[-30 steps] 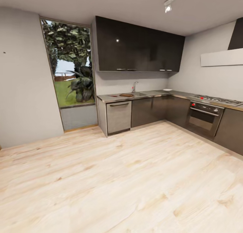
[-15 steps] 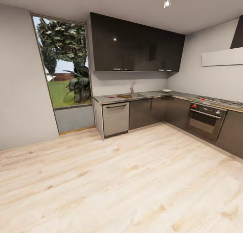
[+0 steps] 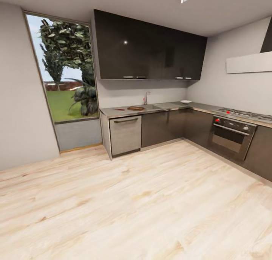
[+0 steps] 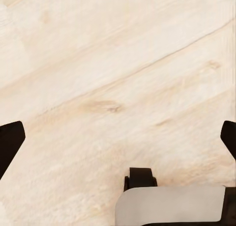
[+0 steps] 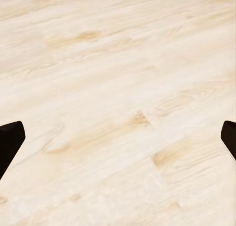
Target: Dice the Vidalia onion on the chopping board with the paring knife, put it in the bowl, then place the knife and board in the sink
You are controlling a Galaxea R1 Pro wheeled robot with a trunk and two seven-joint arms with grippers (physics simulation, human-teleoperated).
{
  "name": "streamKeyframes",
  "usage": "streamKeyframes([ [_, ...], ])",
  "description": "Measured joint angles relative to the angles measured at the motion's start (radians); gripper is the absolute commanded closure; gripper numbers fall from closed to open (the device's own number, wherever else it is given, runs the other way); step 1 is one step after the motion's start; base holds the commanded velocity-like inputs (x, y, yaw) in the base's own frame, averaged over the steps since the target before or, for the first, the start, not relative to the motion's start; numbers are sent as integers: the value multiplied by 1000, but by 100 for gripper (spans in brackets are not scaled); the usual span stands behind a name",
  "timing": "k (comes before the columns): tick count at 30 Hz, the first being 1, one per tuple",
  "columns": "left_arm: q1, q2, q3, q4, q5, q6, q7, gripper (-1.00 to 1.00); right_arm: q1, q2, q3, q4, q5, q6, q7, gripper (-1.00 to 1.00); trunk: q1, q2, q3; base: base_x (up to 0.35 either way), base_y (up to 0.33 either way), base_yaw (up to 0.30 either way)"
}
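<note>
Across the room, the grey countertop [image 3: 172, 105] runs along the back wall. On it lies the brown chopping board [image 3: 136, 108], with the red-handled paring knife [image 3: 119, 109] just left of it. The sink [image 3: 152, 107] sits right of the board under a chrome tap [image 3: 145, 98]; its inside is hidden, and so is the Vidalia onion. The white bowl [image 3: 185, 101] stands further right on the counter. My left gripper [image 4: 118, 142] and right gripper [image 5: 118, 142] both hang open over bare wooden floor, fingertips [image 4: 10, 140] [image 5: 10, 137] wide apart with nothing between them.
Pale wood floor [image 3: 143, 199] stretches between me and the cabinets. A steel dishwasher front [image 3: 125, 134] sits below the board. An oven [image 3: 231, 135] and hob [image 3: 245, 115] line the right wall. A tall window [image 3: 64, 82] is at the left. Part of my base [image 4: 167, 206] shows below the left gripper.
The whole head view has shifted: the counter and window now sit further left in the picture, so the camera has moved. Nothing on the counter has moved.
</note>
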Motion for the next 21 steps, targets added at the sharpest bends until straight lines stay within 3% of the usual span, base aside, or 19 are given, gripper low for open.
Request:
streamKeyframes([
  [21, 0, 0, 0, 0, 0, 0, 0, -100, 0, 0, 0, 0, 0, 0, 0, -100, 0, 0, 0, 287, -197, 0],
])
